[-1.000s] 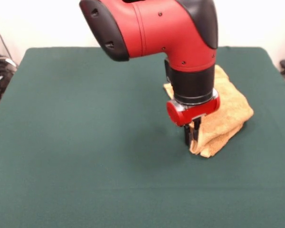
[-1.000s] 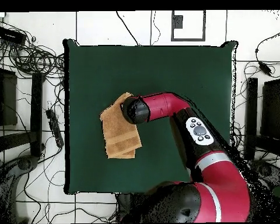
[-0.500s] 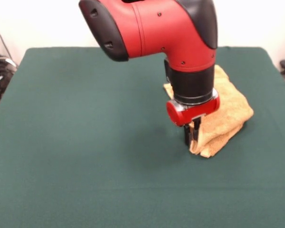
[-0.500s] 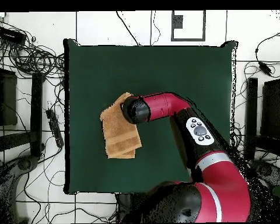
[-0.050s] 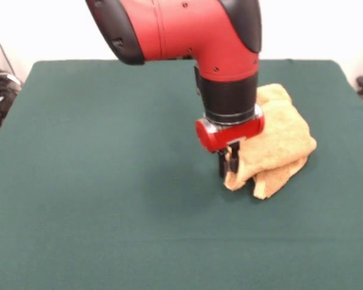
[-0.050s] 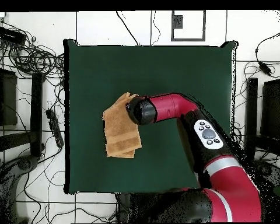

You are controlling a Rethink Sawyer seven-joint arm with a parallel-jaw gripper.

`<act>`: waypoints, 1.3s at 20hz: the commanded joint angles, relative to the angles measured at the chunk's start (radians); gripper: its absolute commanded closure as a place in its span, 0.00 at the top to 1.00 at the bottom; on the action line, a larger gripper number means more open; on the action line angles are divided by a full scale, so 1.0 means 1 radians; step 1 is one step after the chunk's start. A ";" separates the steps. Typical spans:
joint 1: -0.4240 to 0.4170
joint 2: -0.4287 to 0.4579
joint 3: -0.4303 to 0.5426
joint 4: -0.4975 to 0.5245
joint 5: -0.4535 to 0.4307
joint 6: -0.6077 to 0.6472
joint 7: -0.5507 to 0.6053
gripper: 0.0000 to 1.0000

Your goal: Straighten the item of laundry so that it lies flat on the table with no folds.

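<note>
The item of laundry (image 5: 281,136), an orange-tan terry towel, lies bunched and folded over itself on the right half of the green table (image 5: 97,181). My gripper (image 5: 228,166) points straight down at the towel's near left corner and is shut on that edge, which is drawn out toward the left. In the overhead view the towel (image 6: 120,135) lies left of the table's (image 6: 183,76) middle. There the arm's wrist (image 6: 141,111) covers the towel's upper right corner and hides the gripper.
Cables and dark equipment (image 6: 34,105) lie on the floor along the table's left side in the overhead view, and more stand at its right side (image 6: 253,116). The towel sits about a hand's width from the table's left edge there.
The arm has shifted left in the front view, dragging the gripped towel corner with it. The towel's fold has stretched and its shape has changed.
</note>
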State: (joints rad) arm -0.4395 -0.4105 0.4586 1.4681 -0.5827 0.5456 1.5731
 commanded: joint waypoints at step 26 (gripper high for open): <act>-0.091 -0.344 -0.009 0.214 -0.046 0.231 -0.169 0.00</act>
State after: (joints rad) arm -0.5299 -0.7255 0.4325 1.6080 -0.5947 0.6688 1.5731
